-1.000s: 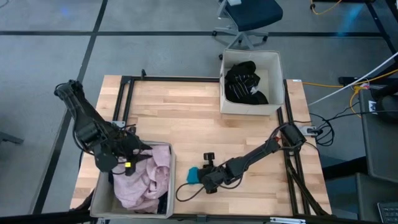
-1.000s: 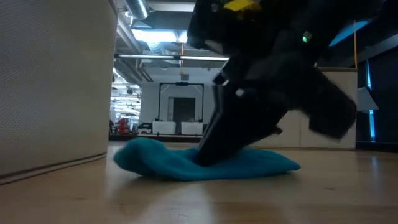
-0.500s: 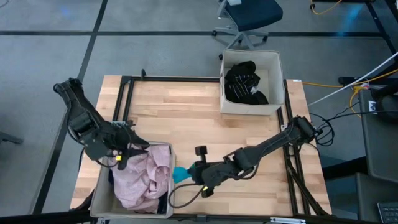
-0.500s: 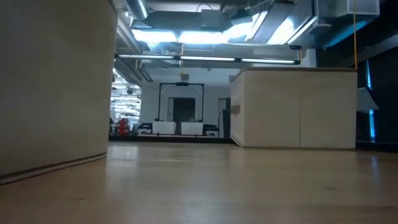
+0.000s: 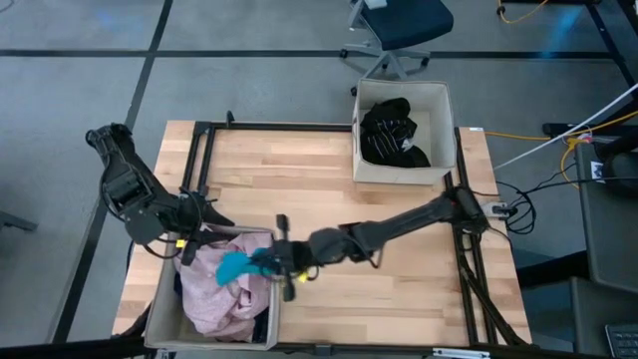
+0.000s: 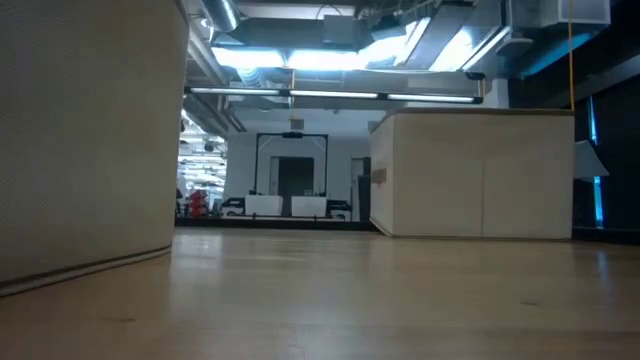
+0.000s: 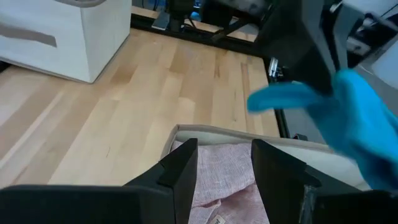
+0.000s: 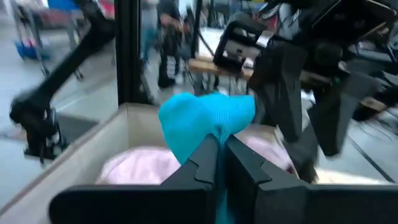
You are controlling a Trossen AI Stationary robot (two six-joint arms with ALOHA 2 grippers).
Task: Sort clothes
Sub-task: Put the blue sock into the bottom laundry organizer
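My right gripper (image 5: 271, 261) reaches level from the table's right and is shut on the small teal piece (image 5: 236, 265). It holds the piece over the near-left beige box (image 5: 276, 299). A pale pink garment (image 5: 224, 294) fills that box. My left gripper (image 5: 211, 224) stands open just beyond the box's far rim, its fingers (image 7: 180, 168) apart and holding nothing. It faces the teal piece (image 7: 336, 112). Black clothes (image 5: 394, 135) lie in the far-right beige box (image 5: 402, 172). My right gripper pinches the teal piece between its two fingers (image 8: 205, 158), at a gathered fold (image 8: 217, 140) just ahead of the tips. The fingers come level from the table's right. The piece is lifted clear and bunches out beyond the fingertips above the pink garment (image 8: 137, 165).
Bare wooden tabletop (image 5: 299, 189) lies between the two boxes. In the low view the near box's wall (image 6: 90, 130) stands close at the left and the far box (image 6: 480, 175) farther back. An office chair (image 5: 399, 25) stands beyond the table's far edge.
My right gripper has lifted the teal piece off the table and carried it toward the table's left edge, over the near-left box. It has tipped from pointing down to level. My left gripper has drawn back a little and risen, staying open.
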